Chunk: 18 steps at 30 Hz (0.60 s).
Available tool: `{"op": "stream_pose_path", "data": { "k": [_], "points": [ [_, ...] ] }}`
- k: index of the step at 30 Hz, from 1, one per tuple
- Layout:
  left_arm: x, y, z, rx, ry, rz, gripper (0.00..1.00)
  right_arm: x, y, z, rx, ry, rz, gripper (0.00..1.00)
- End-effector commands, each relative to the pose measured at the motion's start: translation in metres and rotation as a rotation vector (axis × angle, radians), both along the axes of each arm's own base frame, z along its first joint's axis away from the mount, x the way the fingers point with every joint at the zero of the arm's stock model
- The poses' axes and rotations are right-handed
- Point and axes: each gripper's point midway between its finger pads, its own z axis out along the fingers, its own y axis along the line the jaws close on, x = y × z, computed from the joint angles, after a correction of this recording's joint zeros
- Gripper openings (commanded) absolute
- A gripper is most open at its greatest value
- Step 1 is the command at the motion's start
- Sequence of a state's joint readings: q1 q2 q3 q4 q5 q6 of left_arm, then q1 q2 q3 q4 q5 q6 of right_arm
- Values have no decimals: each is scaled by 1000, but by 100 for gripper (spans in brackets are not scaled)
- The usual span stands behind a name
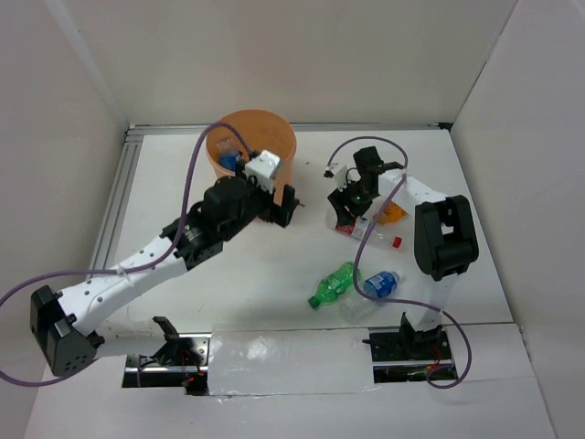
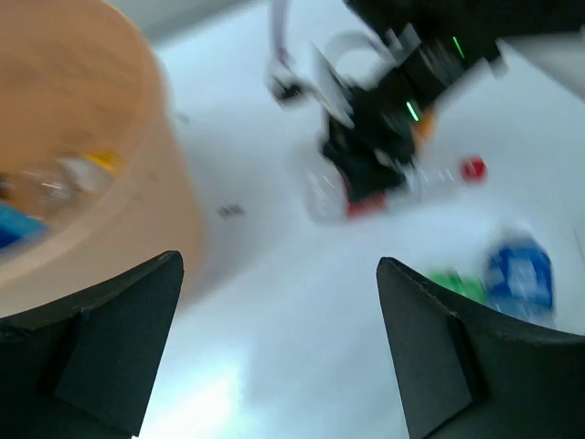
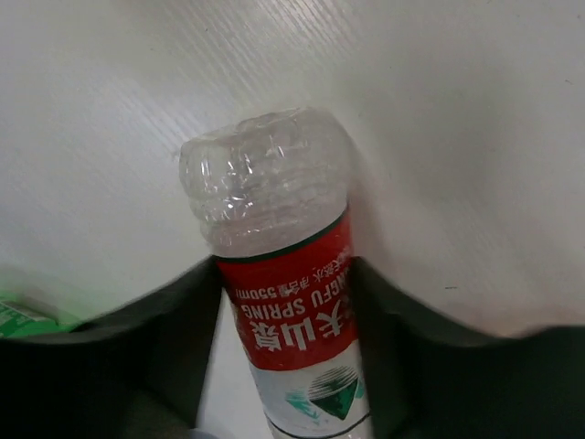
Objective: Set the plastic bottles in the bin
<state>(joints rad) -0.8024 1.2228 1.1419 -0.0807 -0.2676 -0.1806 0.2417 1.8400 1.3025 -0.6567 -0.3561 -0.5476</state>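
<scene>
Red-label bottle (image 3: 292,311): clear ribbed plastic, red band with white print. It lies on its side on the tabletop (image 1: 228,274), right of the bin (image 1: 267,128), base end pointing toward the right wrist camera. A red cap (image 1: 397,241) shows at its other end in the top view.

Right gripper (image 3: 285,265): jaws sit on both sides of the red label and look pressed against it, pinching the bottle where it lies.

Left gripper (image 2: 279,270): jaws spread wide with nothing between them, just beside the bin on its right side. Left wrist view is motion-blurred.

Bin: one, round, orange, tapered, at the back of the tabletop, left of centre.

Bottles on the tabletop, four:
- 1 red-label, in the right jaws
- 1 orange bottle (image 1: 393,216), just beside the red-label one, partly hidden by the right arm
- 1 green bottle (image 1: 331,285), on its side nearer the arm bases
- 1 clear blue-label bottle (image 1: 380,283), on its side just right of the green one

In the bin: one blue-label bottle in the bin (image 1: 228,163) is visible from above. The left wrist view shows more clear plastic and something yellow in there, too blurred to count.
</scene>
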Motion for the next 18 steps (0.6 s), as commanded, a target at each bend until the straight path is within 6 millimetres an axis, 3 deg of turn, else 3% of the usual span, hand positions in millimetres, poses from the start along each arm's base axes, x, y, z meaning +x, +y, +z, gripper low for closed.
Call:
{"op": "stream_pose_path", "data": {
  "k": [1,2,3,4,5,6,8,9,12,13,14,15,16,18],
  "points": [
    [-46,-34,-56,14,75,-244,100,10,6,14,14,-47,62,52],
    [-57,-39,-68,8,90,-284,100,11,4,19,22,-47,67,45],
    [-74,-49,-91,11,110,-336,98,11,10,36,53,-50,92,41],
    [-82,-54,-100,2,117,-354,98,14,10,51,70,-71,102,36],
    [-88,-56,-107,3,113,-365,98,17,12,62,83,-82,116,22],
    [-100,-62,-131,26,147,-388,98,31,18,97,124,-158,136,18],
    [-105,-74,-137,7,122,-408,98,32,25,134,165,-197,165,12],
    [-112,-82,-142,7,120,-435,98,47,29,178,207,-295,178,10],
    [-117,-101,-162,44,127,-457,99,56,41,242,273,-421,219,9],
    [-119,-111,-159,44,111,-470,99,62,49,285,323,-528,244,9],
    [-117,-115,-176,78,138,-468,99,66,53,304,356,-574,249,9],
    [-120,-122,-178,79,138,-482,99,63,61,338,412,-656,292,9],
    [-117,-129,-175,69,130,-482,99,68,72,363,456,-746,326,9],
    [-122,-139,-192,99,150,-518,99,65,83,397,555,-827,342,9]
  ]
}}
